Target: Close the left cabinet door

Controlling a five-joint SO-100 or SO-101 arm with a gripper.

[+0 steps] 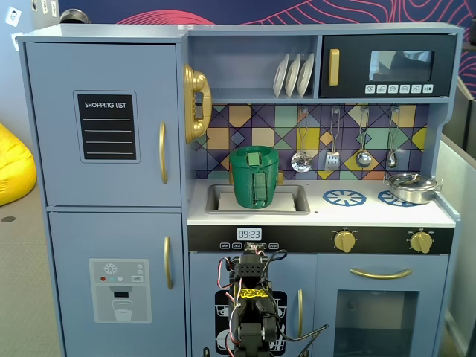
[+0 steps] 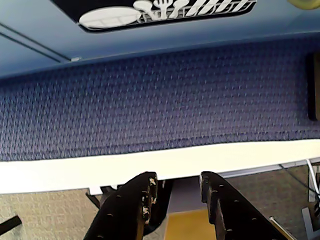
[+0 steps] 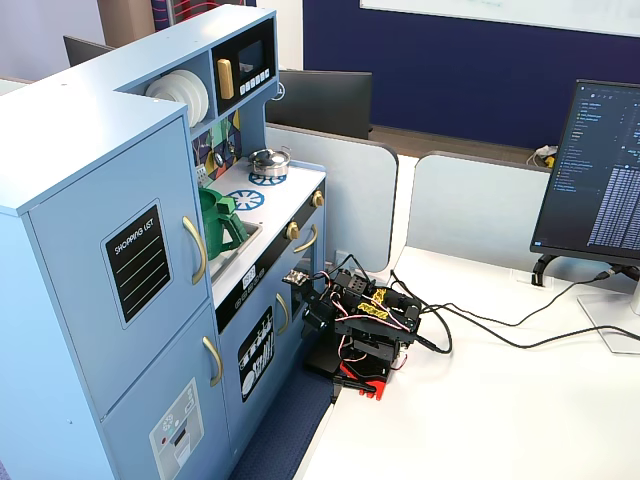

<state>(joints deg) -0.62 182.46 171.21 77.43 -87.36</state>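
Note:
The left cabinet door (image 1: 104,123) is light blue with a black "SHOPPING LIST" panel and a curved gold handle (image 1: 163,152). It lies flush with the cabinet front, shut, in both fixed views (image 3: 110,270). My arm (image 3: 365,320) sits folded low on the white table in front of the kitchen's lower middle door, well below and to the right of that door in a fixed view (image 1: 253,312). In the wrist view my gripper (image 2: 177,181) points down over the table edge. Its black fingers (image 2: 135,200) stand apart with nothing between them.
The blue ice-dispenser door (image 1: 115,286) is below the left door. A green can (image 1: 254,177) stands in the sink, a gold phone (image 1: 196,104) hangs beside the door, and a pot (image 1: 411,187) sits on the stove. A monitor (image 3: 600,170) and cables (image 3: 480,325) are on the table.

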